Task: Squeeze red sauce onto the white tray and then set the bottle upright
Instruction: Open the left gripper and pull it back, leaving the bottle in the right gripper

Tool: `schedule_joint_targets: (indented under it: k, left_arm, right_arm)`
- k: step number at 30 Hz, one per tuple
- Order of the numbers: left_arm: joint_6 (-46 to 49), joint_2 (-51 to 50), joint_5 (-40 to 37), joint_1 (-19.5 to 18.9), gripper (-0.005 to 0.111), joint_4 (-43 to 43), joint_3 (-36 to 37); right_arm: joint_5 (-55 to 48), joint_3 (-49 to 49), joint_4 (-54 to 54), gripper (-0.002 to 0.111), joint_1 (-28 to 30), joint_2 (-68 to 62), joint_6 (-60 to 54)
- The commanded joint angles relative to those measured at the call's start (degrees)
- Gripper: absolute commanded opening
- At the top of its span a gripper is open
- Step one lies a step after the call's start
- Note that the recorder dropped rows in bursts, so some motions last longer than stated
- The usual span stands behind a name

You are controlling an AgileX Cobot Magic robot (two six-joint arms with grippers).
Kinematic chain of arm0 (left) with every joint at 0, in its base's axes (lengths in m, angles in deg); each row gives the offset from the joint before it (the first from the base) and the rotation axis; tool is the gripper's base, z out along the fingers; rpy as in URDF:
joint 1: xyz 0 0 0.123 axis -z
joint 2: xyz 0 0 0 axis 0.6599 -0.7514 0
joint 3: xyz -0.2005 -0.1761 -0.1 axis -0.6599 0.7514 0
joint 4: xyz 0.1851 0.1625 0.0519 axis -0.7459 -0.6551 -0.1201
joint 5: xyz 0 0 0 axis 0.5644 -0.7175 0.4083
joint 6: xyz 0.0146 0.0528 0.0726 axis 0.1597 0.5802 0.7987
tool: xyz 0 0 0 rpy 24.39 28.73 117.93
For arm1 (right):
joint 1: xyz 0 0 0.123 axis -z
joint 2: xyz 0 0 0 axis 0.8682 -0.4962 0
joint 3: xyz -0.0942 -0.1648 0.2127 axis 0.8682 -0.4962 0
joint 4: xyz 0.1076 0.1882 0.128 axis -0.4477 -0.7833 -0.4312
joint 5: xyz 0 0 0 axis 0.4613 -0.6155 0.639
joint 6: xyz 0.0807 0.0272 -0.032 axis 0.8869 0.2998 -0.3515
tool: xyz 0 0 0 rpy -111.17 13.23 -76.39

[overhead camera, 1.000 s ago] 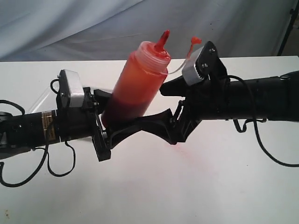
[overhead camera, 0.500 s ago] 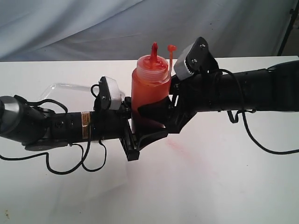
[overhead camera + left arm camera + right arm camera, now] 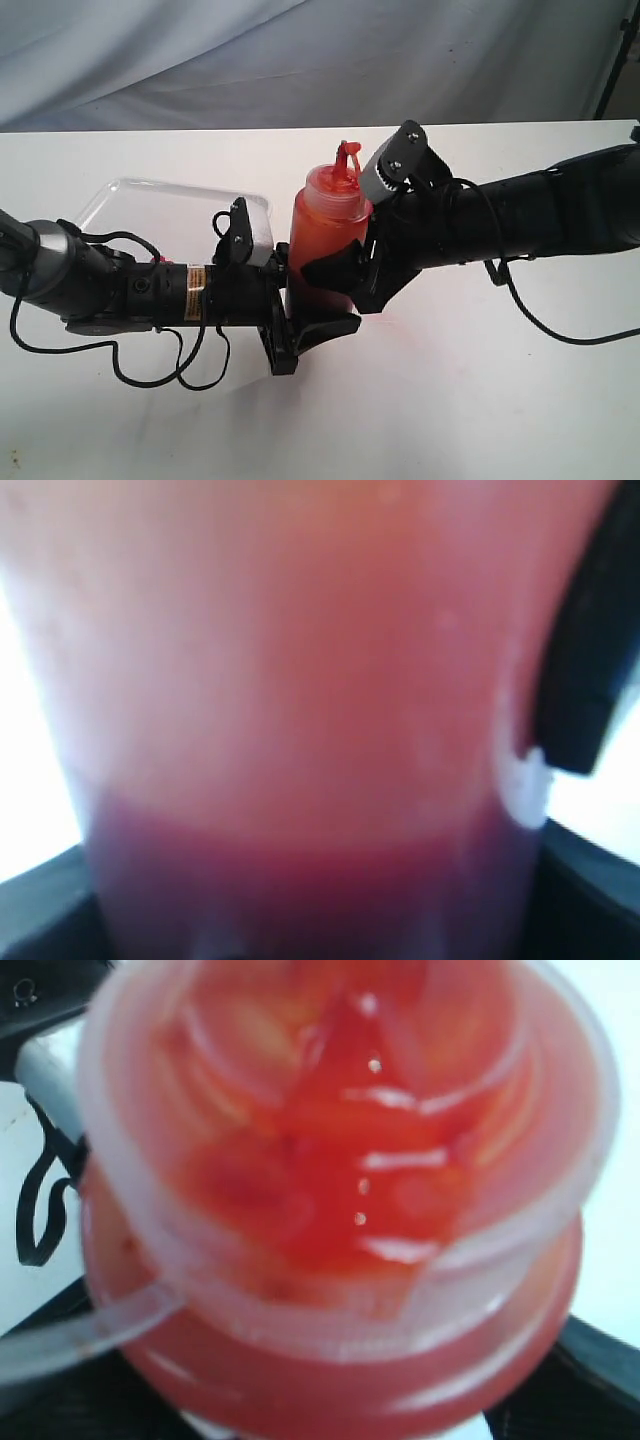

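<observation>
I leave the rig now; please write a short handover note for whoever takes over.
Tools: left tool shut on the squeeze bottle low down; right tool shut on it higher up.
Things: bottle upright, nozzle up, beside the white tray; whether its base touches the table is hidden.
Done: bottle is upright. Red sauce on the tray cannot be confirmed; the left arm covers part of it.
Left: check the tray, set the bottle down if needed, release both tools.

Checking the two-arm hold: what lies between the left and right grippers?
The bottle stands upright between the left gripper and the right gripper, seen in the exterior view.
</observation>
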Motion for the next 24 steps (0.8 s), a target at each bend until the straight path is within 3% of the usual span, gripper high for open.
schedule_joint_targets:
  k: [1, 9, 13, 24]
  left_arm:
    - [0.43, 0.91, 7.48, 1.85, 0.000, -4.86, -0.30]
    - [0.27, 0.91, 3.86, 6.70, 0.000, -4.73, -1.34]
    - [-3.45, 0.91, 0.73, 8.69, 0.000, -4.85, -3.48]
    - [-8.41, 0.36, -0.46, 8.92, 0.000, -4.85, -5.30]
  right_arm:
    - [6.22, 0.35, 0.74, 0.000, 0.46, -0.88, 0.78]
    - [6.56, 0.35, 3.10, 0.000, 0.46, -0.88, 1.50]
    - [6.56, 0.35, 9.47, 0.000, 0.46, -0.88, 5.95]
    - [6.67, 0.35, 14.41, 0.000, 0.46, -0.88, 8.86]
